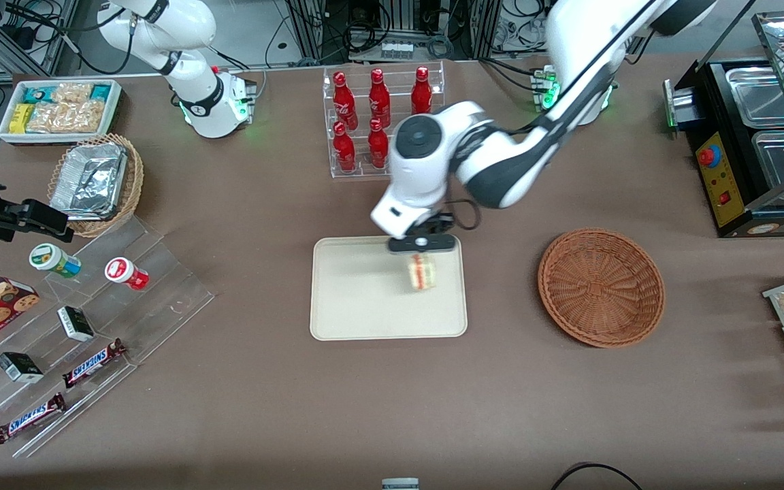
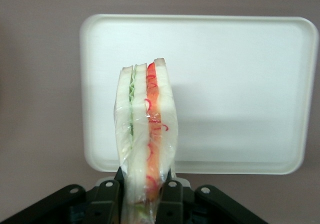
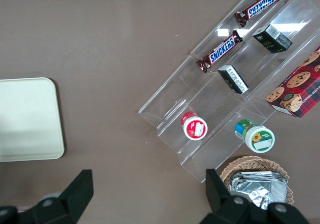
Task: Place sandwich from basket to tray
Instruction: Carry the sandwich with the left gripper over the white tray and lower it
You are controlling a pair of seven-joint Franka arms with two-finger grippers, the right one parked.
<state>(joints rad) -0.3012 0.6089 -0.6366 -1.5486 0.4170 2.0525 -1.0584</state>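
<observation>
My gripper [image 1: 422, 258] hangs over the tray [image 1: 351, 299], at the tray's end nearer the basket [image 1: 600, 287]. My fingers [image 2: 169, 204] are closed narrow on the sandwich [image 2: 146, 134], one on each bread face. The sandwich is wrapped in clear film and stands on edge, its cut side with green, orange and red layers facing the wrist camera. From the front the sandwich [image 1: 422, 272] shows over the tray surface; it does not touch the tray. The tray [image 2: 225, 84] lies flat on the brown table [image 1: 392, 395]. The basket sits on the table toward the working arm's end, apart from the tray, with nothing in it.
</observation>
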